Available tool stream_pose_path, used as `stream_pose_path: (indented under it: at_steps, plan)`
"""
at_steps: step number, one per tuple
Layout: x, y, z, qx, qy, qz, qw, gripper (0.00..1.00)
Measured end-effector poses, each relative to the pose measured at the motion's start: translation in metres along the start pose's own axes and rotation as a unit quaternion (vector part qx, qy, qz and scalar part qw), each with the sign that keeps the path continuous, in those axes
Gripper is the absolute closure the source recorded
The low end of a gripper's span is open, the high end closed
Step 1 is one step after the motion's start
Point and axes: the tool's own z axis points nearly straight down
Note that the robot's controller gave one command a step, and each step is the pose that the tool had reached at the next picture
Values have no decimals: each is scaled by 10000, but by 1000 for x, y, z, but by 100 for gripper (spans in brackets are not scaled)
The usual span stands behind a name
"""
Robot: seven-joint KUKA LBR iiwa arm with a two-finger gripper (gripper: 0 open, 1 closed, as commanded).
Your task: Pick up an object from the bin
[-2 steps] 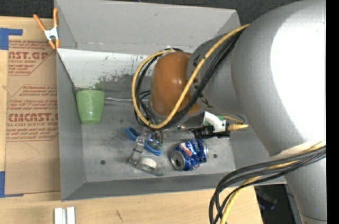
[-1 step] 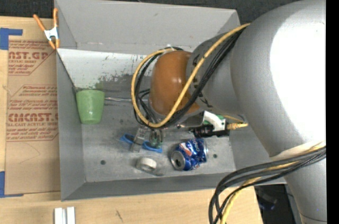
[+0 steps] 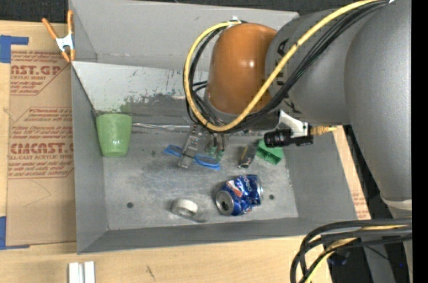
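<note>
Fingers (image 3: 202, 148) stand apart, holding nothing, over a blue strip (image 3: 175, 154) in the bin (image 3: 134, 182).

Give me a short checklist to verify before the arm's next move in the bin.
1. The gripper over a thing: ok, above the blue flat piece at mid-bin.
2. That blue flat piece gripped: cannot tell.
3. The crushed blue can apart from the gripper: ok.
4. The green cup out of the way at the left wall: ok.
5. The white tape roll apart from the gripper: ok.
</note>
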Motion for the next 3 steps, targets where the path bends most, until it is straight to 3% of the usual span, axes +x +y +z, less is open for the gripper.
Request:
stream_pose_path:
  at_steps: [1,2,3]
  plan:
    - [4,-24,-98,4,3,4,10000,100]
    - [7,91,47,30,61,-500,9987,100]
    - [32,106,-88,-13,6,-608,9982,100]
